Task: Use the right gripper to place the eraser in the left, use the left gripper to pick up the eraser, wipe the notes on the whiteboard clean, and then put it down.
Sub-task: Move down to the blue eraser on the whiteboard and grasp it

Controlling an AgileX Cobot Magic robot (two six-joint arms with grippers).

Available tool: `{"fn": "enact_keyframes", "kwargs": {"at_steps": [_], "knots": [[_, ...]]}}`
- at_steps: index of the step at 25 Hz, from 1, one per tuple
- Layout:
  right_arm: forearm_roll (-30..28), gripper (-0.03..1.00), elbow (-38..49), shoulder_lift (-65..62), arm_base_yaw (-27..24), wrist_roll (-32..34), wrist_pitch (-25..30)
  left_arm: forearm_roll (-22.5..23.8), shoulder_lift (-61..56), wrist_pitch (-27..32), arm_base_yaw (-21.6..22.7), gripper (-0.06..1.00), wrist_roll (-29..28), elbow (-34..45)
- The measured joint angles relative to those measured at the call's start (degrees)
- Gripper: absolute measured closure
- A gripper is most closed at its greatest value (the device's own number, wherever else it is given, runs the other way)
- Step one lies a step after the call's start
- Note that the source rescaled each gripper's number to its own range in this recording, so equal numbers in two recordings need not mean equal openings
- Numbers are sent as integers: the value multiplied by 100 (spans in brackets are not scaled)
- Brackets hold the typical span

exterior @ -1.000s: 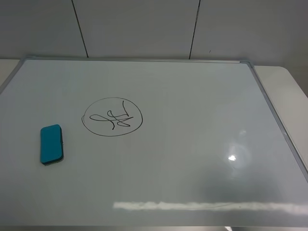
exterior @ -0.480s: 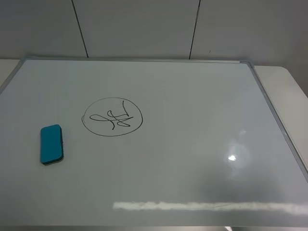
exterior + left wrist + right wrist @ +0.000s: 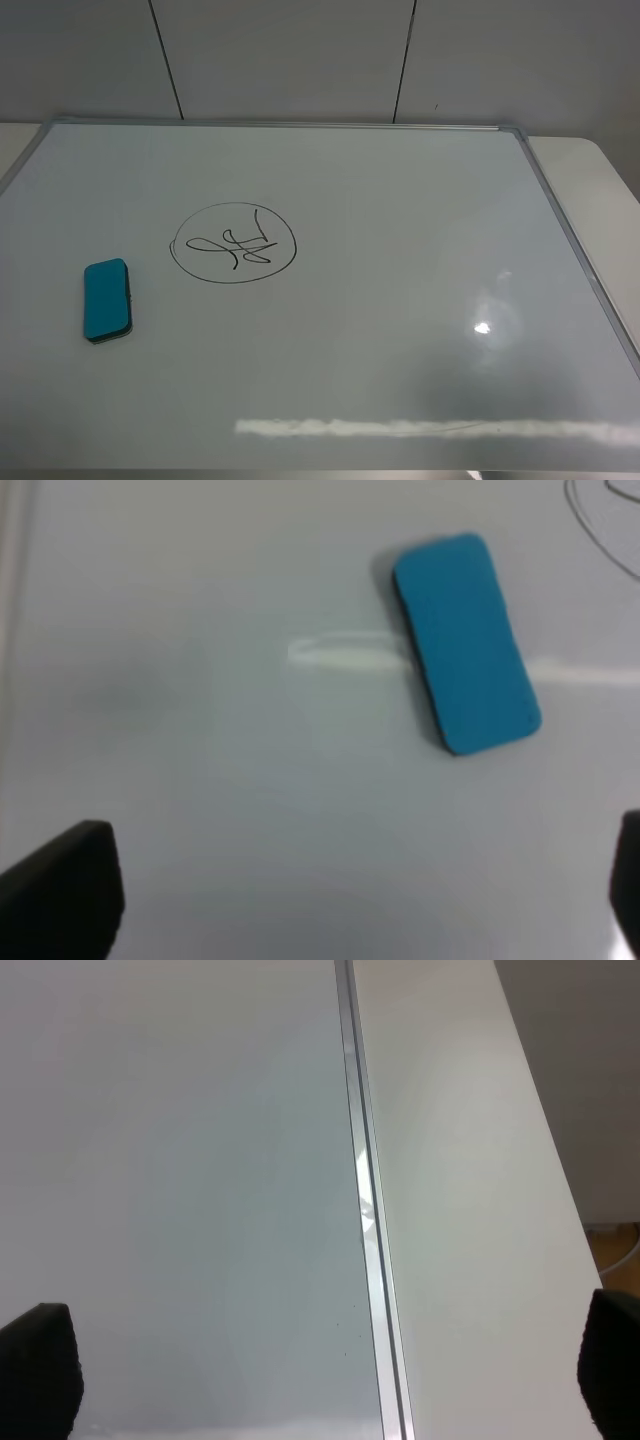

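Mostly, the high camera is filled by a large glossy whiteboard [image 3: 400, 250] with a thin silver frame [image 3: 575, 240]. It lies flat on a pale table [image 3: 590, 170], and a grey panelled wall [image 3: 300, 60] stands behind. A bright glare spot sits on the board's right half, and a streak of reflected light runs along its near edge.

On the left half of the board are the notes [image 3: 233, 243], a thin black marker scribble inside a hand-drawn circle.

Nearer the camera and further left, apart from the circle, lies the eraser [image 3: 106, 300]. It is a small teal block with rounded corners, flat on the board close to the left edge, with a dark underside just showing.

From the left wrist camera, the left gripper [image 3: 345, 900] shows only two black fingertips [image 3: 60, 890], set wide apart with bare board between them. The eraser [image 3: 465, 645] lies beyond them, untouched.

From the right wrist camera, the right gripper [image 3: 325, 1370] is likewise spread wide and grips nothing. It hangs above the board's silver frame [image 3: 365, 1210], with whiteboard [image 3: 180, 1160] on one side and table [image 3: 450, 1210] on the other.
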Motion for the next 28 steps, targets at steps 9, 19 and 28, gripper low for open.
{"fn": "enact_keyframes", "kwargs": {"at_steps": [9, 19, 28], "knots": [[0, -3, 0, 0, 0, 0, 0, 277, 2073, -1066, -1146, -3, -1706, -23], [0, -3, 0, 0, 0, 0, 0, 1528, 3755, -2151, -2280, -3, -4197, -23], [0, -3, 0, 0, 0, 0, 0, 1541, 4432, -2436, -2057, -3, -4116, -23]]}}
